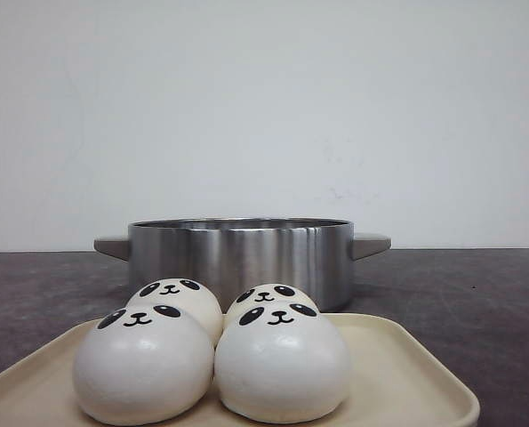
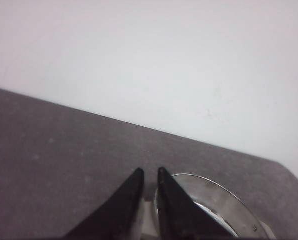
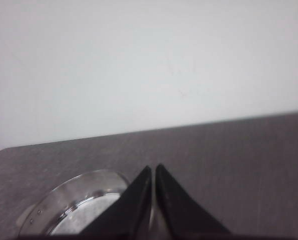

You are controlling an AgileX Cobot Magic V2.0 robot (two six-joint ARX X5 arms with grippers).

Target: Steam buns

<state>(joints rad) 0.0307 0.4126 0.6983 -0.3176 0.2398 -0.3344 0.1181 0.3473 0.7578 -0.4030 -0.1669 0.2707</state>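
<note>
Up front, four panda-faced buns [image 1: 212, 349] huddle touching on a cream tray [image 1: 404, 374], two in front, two behind. At their 12 o'clock, just past the tray, a steel pot [image 1: 240, 256] with grey handles stands on the dark table [image 1: 477, 302] before a white wall [image 1: 264, 107]. Neither arm appears in the front view. Each wrist camera shows its black fingers nearly pinched together on nothing, left gripper [image 2: 150, 172] and right gripper [image 3: 153, 167] held back to either side of the pot.

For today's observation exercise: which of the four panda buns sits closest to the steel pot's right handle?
The back-right bun, half hidden behind the front-right bun, lies nearest the pot on its right-handle side.
</note>
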